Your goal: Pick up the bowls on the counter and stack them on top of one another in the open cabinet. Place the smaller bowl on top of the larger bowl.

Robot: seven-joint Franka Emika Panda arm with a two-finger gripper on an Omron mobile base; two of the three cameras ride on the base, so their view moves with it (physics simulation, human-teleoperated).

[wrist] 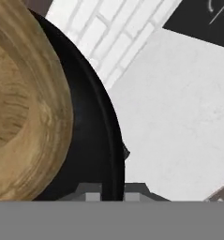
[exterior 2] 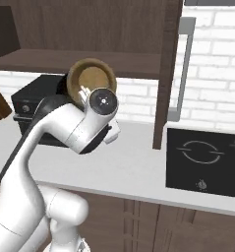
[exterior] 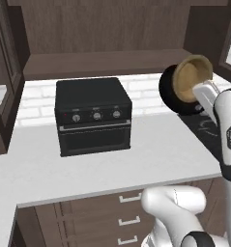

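No readable words, brands or numbers appear anywhere. The arm's white forearm [exterior: 229,132] carries a small dark marking, too blurred to read. The black cooktop [exterior 2: 203,162], set in the counter [exterior 2: 133,165] right of the cabinet's side panel, bears white ring outlines and one tiny white symbol near its front edge, also illegible.

A white brick wall [exterior: 141,91] runs behind a black toaster oven [exterior: 93,116]. A black hob [exterior 2: 205,162] sits to the right, and brown drawers [exterior: 88,217] with white handles lie below.

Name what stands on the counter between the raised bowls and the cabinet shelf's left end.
A black toaster oven, seen in the left base view, left of the black bowl.
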